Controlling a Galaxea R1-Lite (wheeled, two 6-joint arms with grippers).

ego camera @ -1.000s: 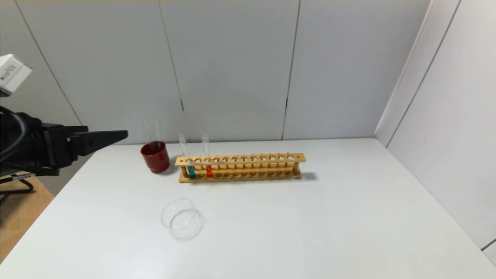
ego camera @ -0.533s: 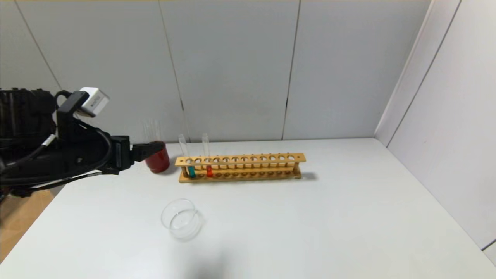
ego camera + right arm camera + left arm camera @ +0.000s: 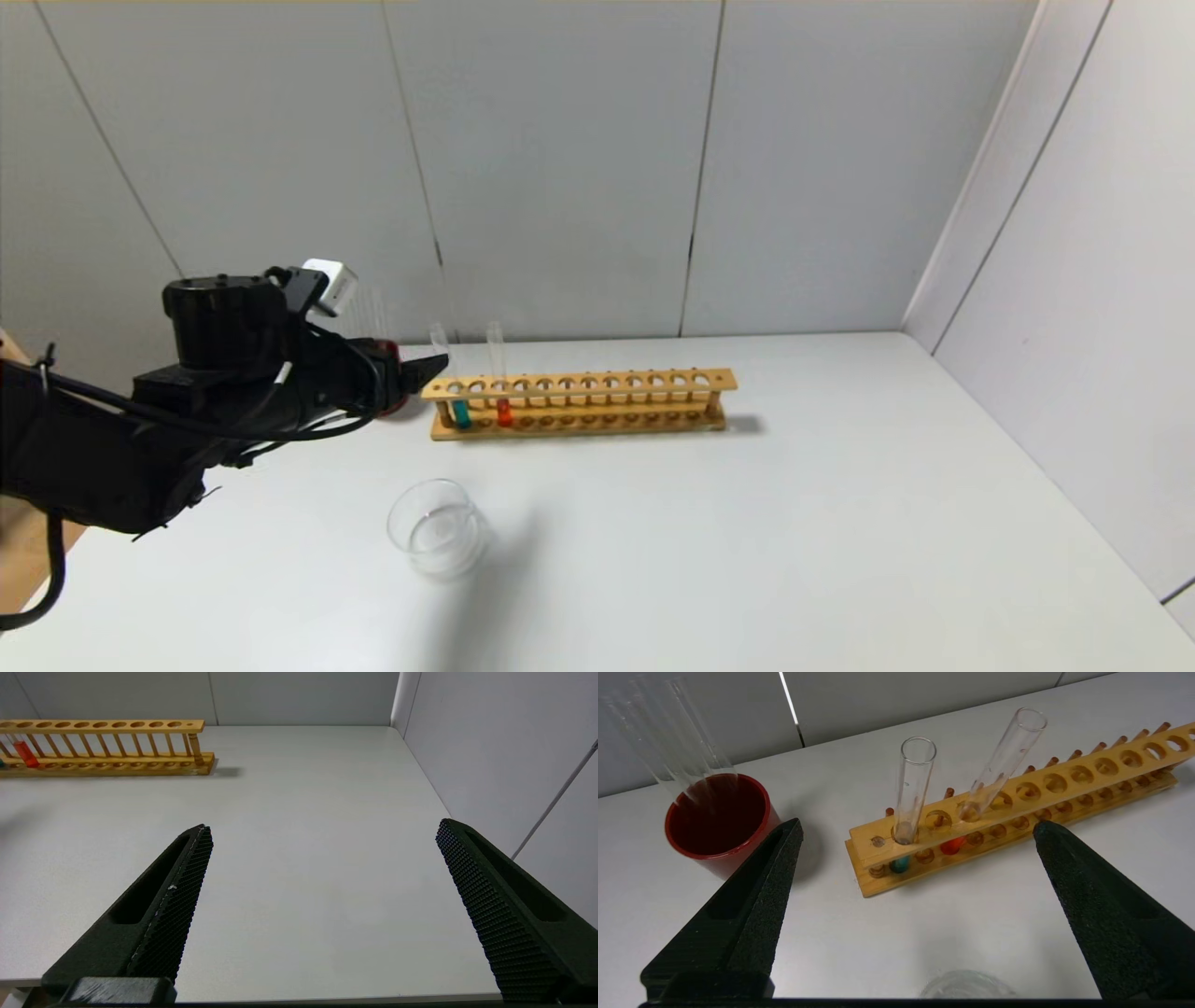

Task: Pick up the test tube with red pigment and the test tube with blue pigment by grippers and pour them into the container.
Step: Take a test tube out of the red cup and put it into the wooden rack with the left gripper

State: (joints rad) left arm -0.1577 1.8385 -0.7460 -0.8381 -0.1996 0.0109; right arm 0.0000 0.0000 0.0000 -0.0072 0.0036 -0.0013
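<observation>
Both tubes (image 3: 911, 793) just beyond left pincer (image 3: 917, 828).

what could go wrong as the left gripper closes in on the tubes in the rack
The left gripper is open wide beside the red cup; one finger could knock it. The blue-tipped test tube and red-tipped test tube stand close together in the wooden rack, so closing could catch both.

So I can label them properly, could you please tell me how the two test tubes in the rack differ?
The test tube with blue pigment has a teal tip; the test tube with red pigment has an orange-red one. The blue one sits in the rack's end hole, the red two holes along. Both are slim clear glass, open-topped.
</observation>
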